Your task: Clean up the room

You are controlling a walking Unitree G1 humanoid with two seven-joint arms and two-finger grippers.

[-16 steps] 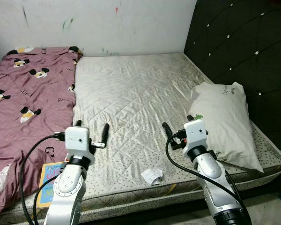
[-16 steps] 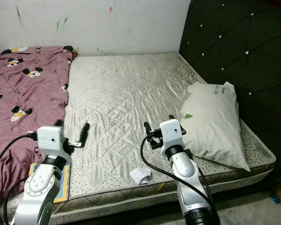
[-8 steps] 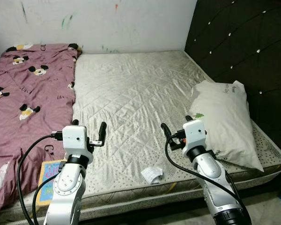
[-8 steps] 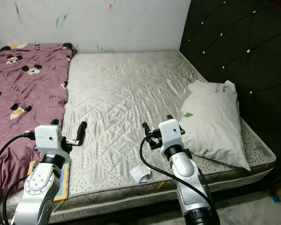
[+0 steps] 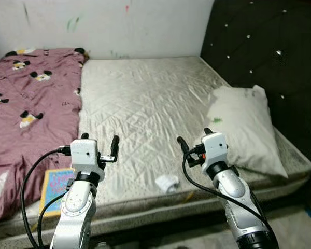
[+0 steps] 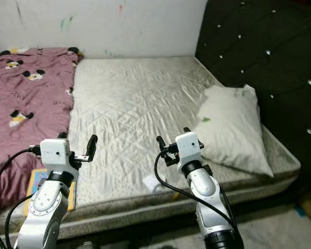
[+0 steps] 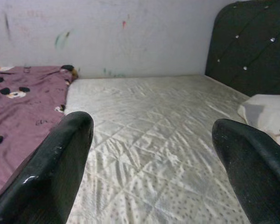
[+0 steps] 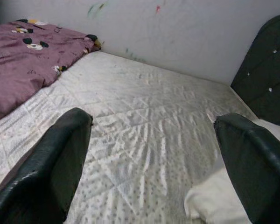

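Observation:
A crumpled white paper (image 5: 167,182) lies near the front edge of the bare quilted mattress (image 5: 145,98). A white pillow (image 5: 243,132) rests at the right side of the bed. On the left, a purple cartoon-mouse blanket (image 5: 26,104) is spread out, and a colourful book (image 5: 56,188) lies at its front corner. My left gripper (image 5: 99,141) hovers open over the mattress's front left. My right gripper (image 5: 194,137) is open too, just left of the pillow and behind the paper. In the wrist views the left fingers (image 7: 51,177) and right fingers (image 8: 46,172) stand wide apart, holding nothing.
A black tufted headboard (image 5: 259,46) rises along the right side. A white wall (image 5: 119,26) with paint marks closes the far end. Floor (image 5: 295,228) shows below the bed's front right corner.
The whole picture has shifted as the camera moved, so the bed's front edge sits higher and more floor shows. Both grippers keep the same open pose.

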